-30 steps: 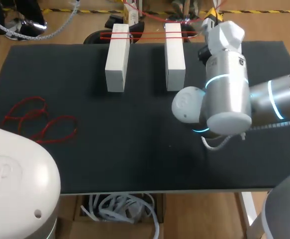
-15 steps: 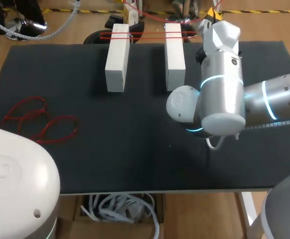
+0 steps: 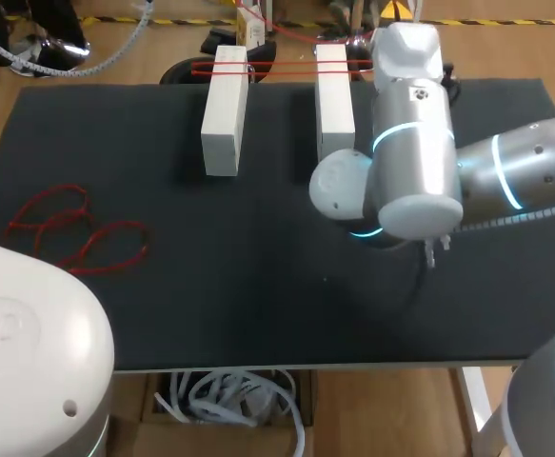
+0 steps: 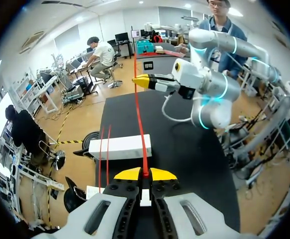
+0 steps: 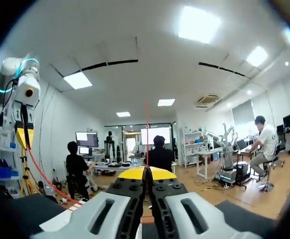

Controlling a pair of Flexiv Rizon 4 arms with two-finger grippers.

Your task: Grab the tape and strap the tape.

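The left end effector (image 4: 145,174) is clenched on the red tape (image 4: 140,129), its yellow tips pressed together with the strand coming out between them. From there the tape hangs in a slack curve to the right end effector (image 4: 144,81), which is likewise pinched shut on it. The right wrist view agrees, showing a thin red line leaving the closed tips.

In the head view the right arm (image 3: 410,152) reaches to the far edge of the desk (image 3: 258,286), just beside the right-hand of the two white blocks (image 3: 334,105). Its yellow fingertips show there. Two strands of tape already lie across the far ends of both blocks, so the strapping looks partly done, with another turn in hand.

To do this turn well, I would have both arms move together so the tension stays even. The new strand should go close beside the two already there, not over them. A hard pull looks likely to drag the blocks or slip the tape off their ends.

The laid strands have their long axis parallel to the desk's far edge, block to block. The held span points from one end effector to the other. A loose red coil (image 3: 72,228) lies near the left edge.
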